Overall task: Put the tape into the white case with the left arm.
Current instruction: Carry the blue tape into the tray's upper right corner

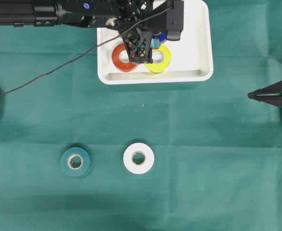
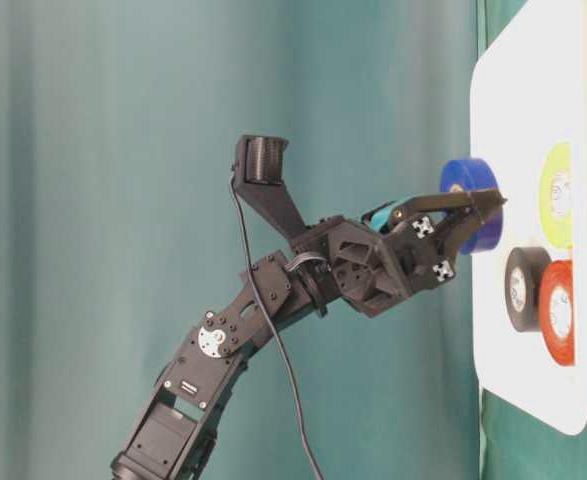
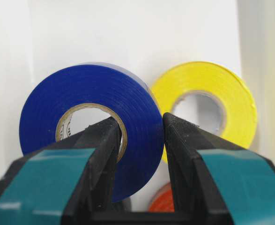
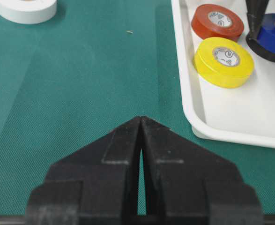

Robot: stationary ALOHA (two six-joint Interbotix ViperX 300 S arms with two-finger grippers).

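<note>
A blue tape roll hangs in my left gripper, which is shut on its wall: one finger passes through the core, the other presses the outside. The roll is held roughly flat just above the floor of the white case, near a black roll. From the table-level view the blue tape sits slightly off the case. My right gripper is shut and holds nothing, resting at the right table edge.
A yellow roll and an orange-red roll lie flat in the case. On the green cloth in front lie a teal roll and a white roll. A thin black cable trails left.
</note>
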